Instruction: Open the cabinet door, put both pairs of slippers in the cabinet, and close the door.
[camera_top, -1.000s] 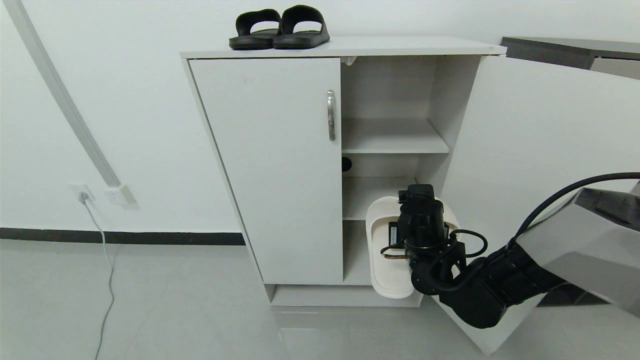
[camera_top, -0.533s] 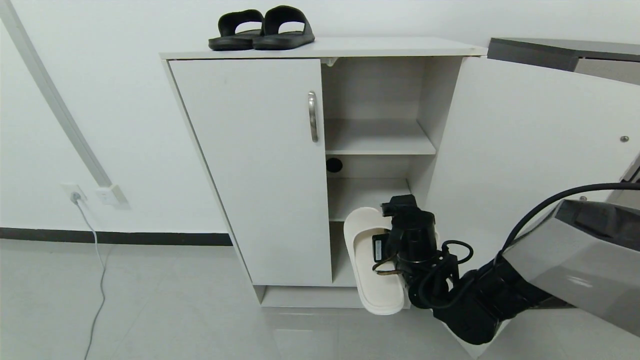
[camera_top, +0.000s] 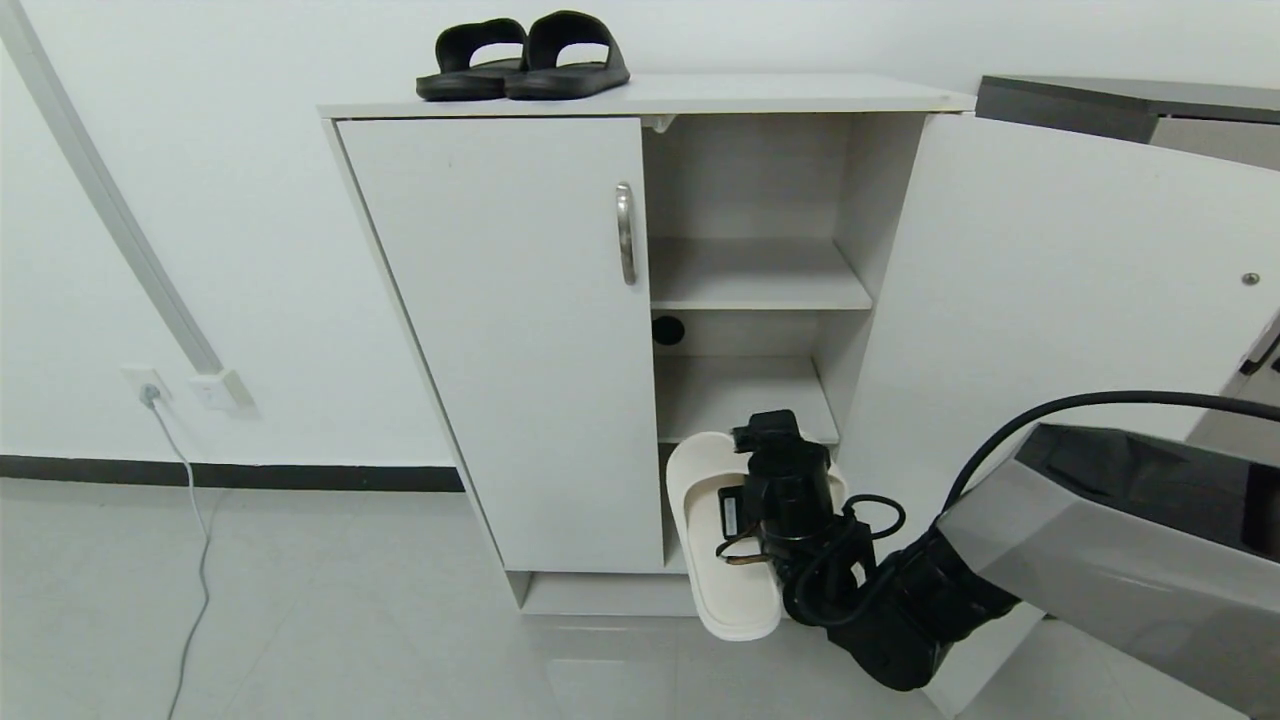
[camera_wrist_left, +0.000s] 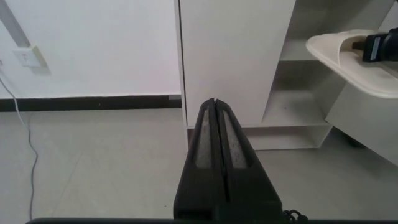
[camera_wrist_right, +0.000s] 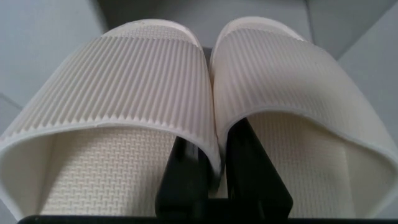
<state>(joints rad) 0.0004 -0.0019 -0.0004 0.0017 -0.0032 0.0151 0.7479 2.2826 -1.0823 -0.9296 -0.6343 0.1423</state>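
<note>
Two black slippers, two white slippers — one cabinet, two doors.

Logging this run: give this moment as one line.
right gripper shut on white ribbed slippers | black slippers atop white cabinet | door open

A bare indoor room with the look of a home entryway; whether it is a real dwelling or a test room cannot be told. At centre frame a white shoe cabinet with shelves stands against a plain white wall. Black slippers sit on its top, white slippers at its lower opening. Glossy grey floor tiles fill the bottom. At lower left are a black skirting strip and a wall socket with a plugged cable; a cable duct crosses the upper left
</note>
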